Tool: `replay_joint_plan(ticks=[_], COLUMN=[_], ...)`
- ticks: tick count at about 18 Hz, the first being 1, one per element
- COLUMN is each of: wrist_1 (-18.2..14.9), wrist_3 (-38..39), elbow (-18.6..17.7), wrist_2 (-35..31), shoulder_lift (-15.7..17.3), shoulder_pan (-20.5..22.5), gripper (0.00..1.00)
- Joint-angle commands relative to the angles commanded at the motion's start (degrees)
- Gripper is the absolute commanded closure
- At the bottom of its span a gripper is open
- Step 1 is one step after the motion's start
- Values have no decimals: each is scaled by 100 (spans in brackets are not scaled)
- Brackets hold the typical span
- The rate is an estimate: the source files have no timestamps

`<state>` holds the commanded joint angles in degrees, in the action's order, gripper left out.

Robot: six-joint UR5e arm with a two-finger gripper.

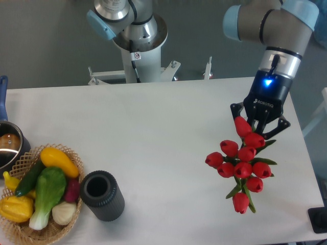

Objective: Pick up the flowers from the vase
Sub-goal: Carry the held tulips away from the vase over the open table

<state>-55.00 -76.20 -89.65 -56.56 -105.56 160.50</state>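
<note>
the jaws [259, 127] are clamped on the flowers [242, 164], well apart from the vase [102, 196].

The arm's base column stands at the far edge, left of centre. Its upper links cross the top right corner, grey with pale blue caps. From there the wrist slants down toward the camera on the right side, a blue light glowing on its black housing. The claw [259, 124] points toward the camera, tilted only partly down, fingers spread slightly outward; they seem closed on the flowers [241, 163], though buds hide the tips.
</note>
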Motion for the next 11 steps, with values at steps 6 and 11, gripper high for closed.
replay_joint_plan(ticks=[6,11], wrist_1=[-459,-468], wrist_3=[158,158], elbow=[71,105], wrist_2=[-1137,-1769], shoulder_lift=[80,62], shoulder_pan=[-440,-616], gripper=[100,100])
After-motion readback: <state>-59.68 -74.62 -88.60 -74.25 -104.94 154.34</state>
